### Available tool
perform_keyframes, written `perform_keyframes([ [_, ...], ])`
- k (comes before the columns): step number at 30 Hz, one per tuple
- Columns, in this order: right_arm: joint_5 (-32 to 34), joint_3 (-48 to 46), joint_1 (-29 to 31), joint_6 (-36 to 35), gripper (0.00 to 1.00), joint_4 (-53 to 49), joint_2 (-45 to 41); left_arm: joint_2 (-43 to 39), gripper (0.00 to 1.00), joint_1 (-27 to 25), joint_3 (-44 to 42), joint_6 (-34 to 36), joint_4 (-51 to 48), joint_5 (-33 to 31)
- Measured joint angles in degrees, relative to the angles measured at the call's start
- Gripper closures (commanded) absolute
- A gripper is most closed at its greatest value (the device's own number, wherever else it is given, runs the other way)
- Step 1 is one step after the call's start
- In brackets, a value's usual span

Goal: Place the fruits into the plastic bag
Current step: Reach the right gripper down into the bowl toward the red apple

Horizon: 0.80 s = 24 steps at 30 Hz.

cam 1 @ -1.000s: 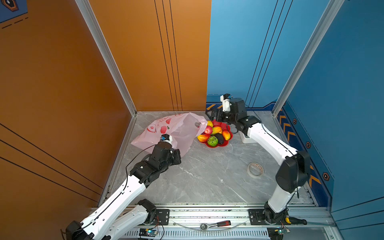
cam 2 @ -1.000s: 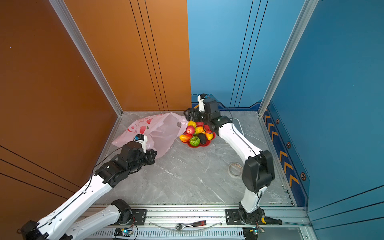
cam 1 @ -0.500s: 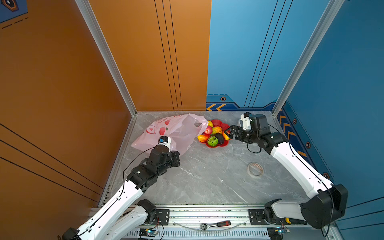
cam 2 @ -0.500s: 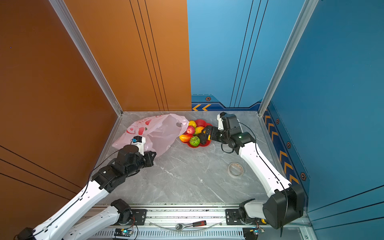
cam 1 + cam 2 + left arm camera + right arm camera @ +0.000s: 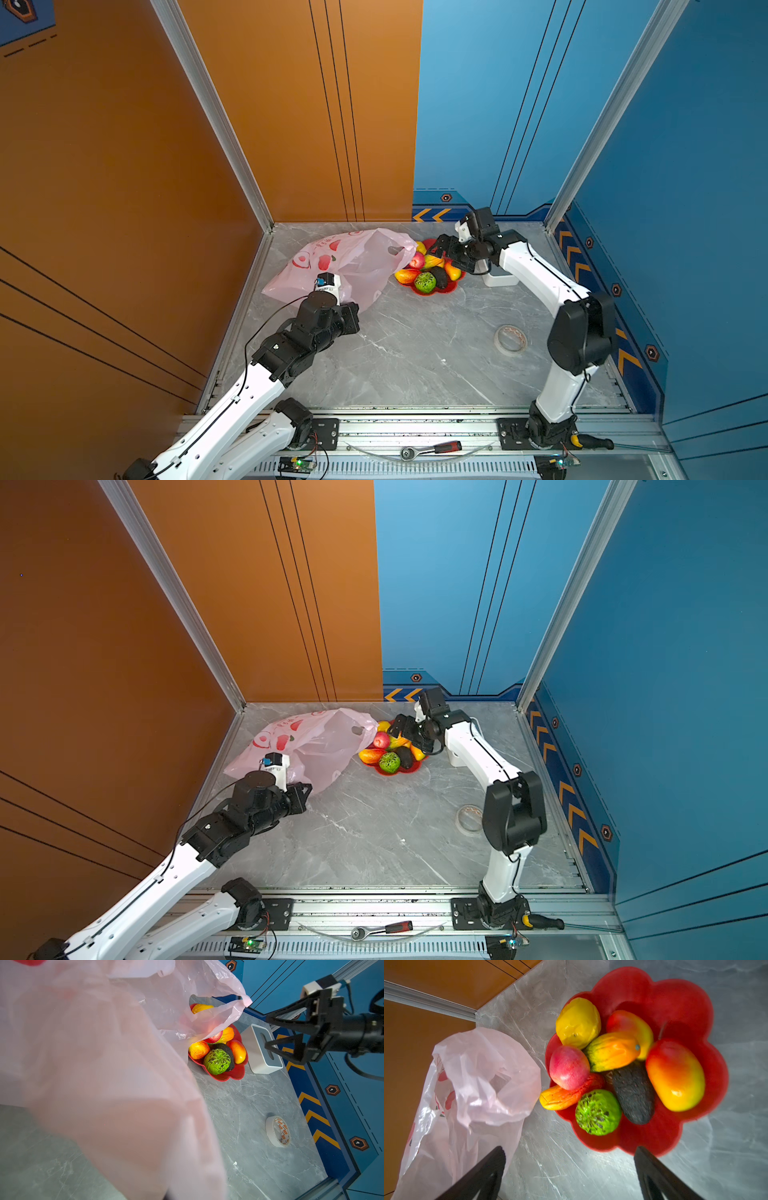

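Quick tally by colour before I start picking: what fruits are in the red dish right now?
Plain yellow fruit: 1
Pink-red fruit: 1
Yellow-to-red blended fruits: 4
Bright green fruit: 1
Dark fruit: 1
Total: 8, all in the red dish.

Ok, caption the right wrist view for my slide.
Open right claw frames glossy toy fruits in a scalloped red dish beside a translucent pink plastic bag.

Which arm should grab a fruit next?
Right, probably: the right end effector hangs open over the fruits, empty. The left end effector is shut on the bag, farther away.
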Motion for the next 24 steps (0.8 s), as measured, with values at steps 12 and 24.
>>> perform_keyframes([
  [12, 2.0, 17.5, 3.5, 3.7, 0.08, -7.5, 15.7, 0.5, 1.0, -0.4, 0.0, 0.1, 0.2, -0.2],
  [24, 4.7, 21.9, 4.4, 7.1, 0.09, -9.5, 21.9, 0.4, 1.0, -0.7, 0.7, 0.3, 0.1, -0.2],
])
